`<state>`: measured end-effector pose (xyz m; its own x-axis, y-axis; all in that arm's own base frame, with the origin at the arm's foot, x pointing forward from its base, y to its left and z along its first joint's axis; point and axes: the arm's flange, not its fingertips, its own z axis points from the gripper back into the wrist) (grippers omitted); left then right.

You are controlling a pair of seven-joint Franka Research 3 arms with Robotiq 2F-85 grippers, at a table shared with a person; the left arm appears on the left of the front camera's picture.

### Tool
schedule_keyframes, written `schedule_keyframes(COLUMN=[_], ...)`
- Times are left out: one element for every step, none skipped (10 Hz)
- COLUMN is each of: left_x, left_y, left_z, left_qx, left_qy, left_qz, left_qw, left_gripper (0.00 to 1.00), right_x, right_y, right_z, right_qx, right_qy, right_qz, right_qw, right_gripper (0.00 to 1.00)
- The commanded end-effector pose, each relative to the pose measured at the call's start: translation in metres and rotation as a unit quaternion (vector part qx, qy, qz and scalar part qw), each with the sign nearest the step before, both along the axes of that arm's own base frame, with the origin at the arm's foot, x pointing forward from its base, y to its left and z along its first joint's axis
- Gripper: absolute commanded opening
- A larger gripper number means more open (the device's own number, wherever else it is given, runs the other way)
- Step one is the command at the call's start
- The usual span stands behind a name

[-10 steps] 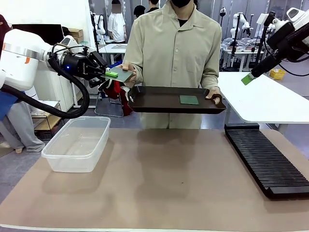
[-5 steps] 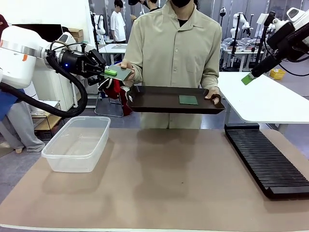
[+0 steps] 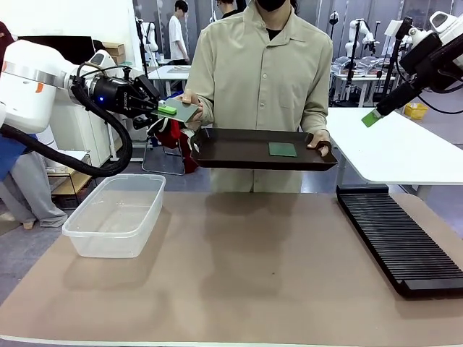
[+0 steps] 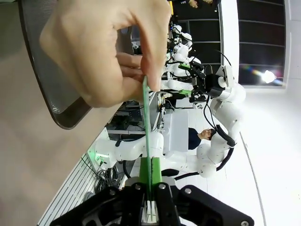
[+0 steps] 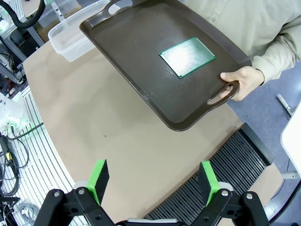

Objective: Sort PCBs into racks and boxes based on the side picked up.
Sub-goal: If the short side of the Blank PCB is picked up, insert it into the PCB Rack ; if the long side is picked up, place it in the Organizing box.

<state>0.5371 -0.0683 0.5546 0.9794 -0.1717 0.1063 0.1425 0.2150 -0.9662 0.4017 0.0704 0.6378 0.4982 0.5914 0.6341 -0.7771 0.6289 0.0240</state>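
Step in hand: handover of a PCB [image 3: 182,110]. The left pincer [image 3: 168,110] is clenched on one edge of it, and the person's hand [image 4: 103,52] pinches the far edge, just above the left end of the tray [image 3: 231,148]. A second PCB [image 3: 283,149] lies flat on the tray. The right pincer [image 5: 154,181] is released, empty and high above the surface.

Judgement: once the hand lets go, the board goes to the box [image 3: 108,242] or the rack [image 3: 401,238], according to face.

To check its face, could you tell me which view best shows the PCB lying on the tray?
The right wrist view: it looks down on the whole face of the PCB on the tray. The front view foreshortens it to a sliver; the left wrist view catches the tray's rim.
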Motion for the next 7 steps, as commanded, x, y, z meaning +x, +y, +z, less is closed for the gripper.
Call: schedule_keyframes(left_x=[-0.0009,-0.0009,-0.0009,-0.0009,-0.0009,-0.0009,-0.0009], left_y=[0.0012,0.0012,0.0012,0.0012,0.0012,0.0012,0.0012], left_z=[0.0015,0.0015,0.0015,0.0015,0.0015,0.0015,0.0015], left_qx=[-0.002,-0.002,-0.002,-0.002,-0.002,-0.002,-0.002], left_qy=[0.000,0.000,0.000,0.000,0.000,0.000,0.000], left_qz=[-0.004,-0.004,-0.004,-0.004,-0.004,-0.004,-0.004], left_qw=[1.000,1.000,1.000,1.000,1.000,1.000,1.000], left_gripper=[0.00,0.00,0.00,0.00,0.00,0.00,0.00], right_x=[-0.0005,-0.0005,-0.0005,-0.0005,-0.0005,-0.0005,-0.0005], right_y=[-0.0001,-0.0001,-0.0001,-0.0001,-0.0001,-0.0001,-0.0001], right_z=[-0.0006,-0.0006,-0.0006,-0.0006,-0.0006,-0.0006,-0.0006], right_qx=[0.006,0.006,0.006,0.006,0.006,0.006,0.006], right_qy=[0.002,0.002,0.002,0.002,0.002,0.002,0.002], right_qz=[0.004,0.004,0.004,0.004,0.004,0.004,0.004], right_qw=[1.000,1.000,1.000,1.000,1.000,1.000,1.000], right_gripper=[1.00,1.00,1.00,1.00,1.00,1.00,1.00])
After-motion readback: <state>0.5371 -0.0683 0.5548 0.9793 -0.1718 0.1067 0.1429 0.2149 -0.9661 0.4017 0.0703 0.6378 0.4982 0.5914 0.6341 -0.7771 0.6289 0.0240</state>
